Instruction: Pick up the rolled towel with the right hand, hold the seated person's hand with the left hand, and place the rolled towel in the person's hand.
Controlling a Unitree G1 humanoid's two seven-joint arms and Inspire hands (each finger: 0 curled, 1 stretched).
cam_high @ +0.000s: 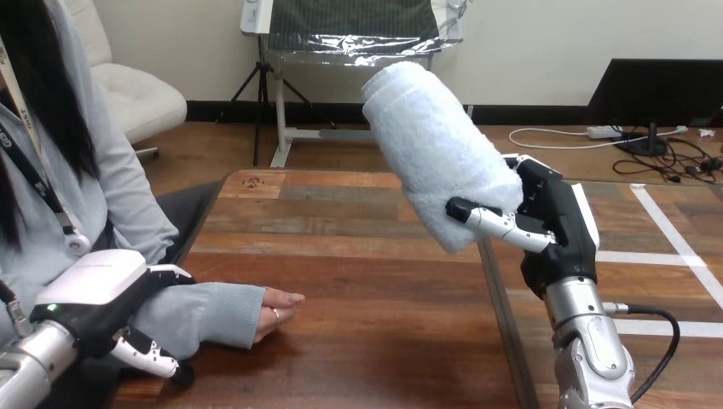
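one rolled towel point(435, 145) clasped in right hand point(546, 223); left hand point(107, 290) over sleeve point(213, 311), grip unclear.

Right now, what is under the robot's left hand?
The person's sleeved forearm lies under the left hand, whose fingers curl round its near side. The person's hand rests on the table beyond. The palm covers the contact beneath.

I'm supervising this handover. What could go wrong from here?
The person's hand lies on the table with no open palm showing, so the towel might roll off it. The left hand rests on the forearm, not the hand, so it may steady little. The right hand grips the towel's low end; it could tip.
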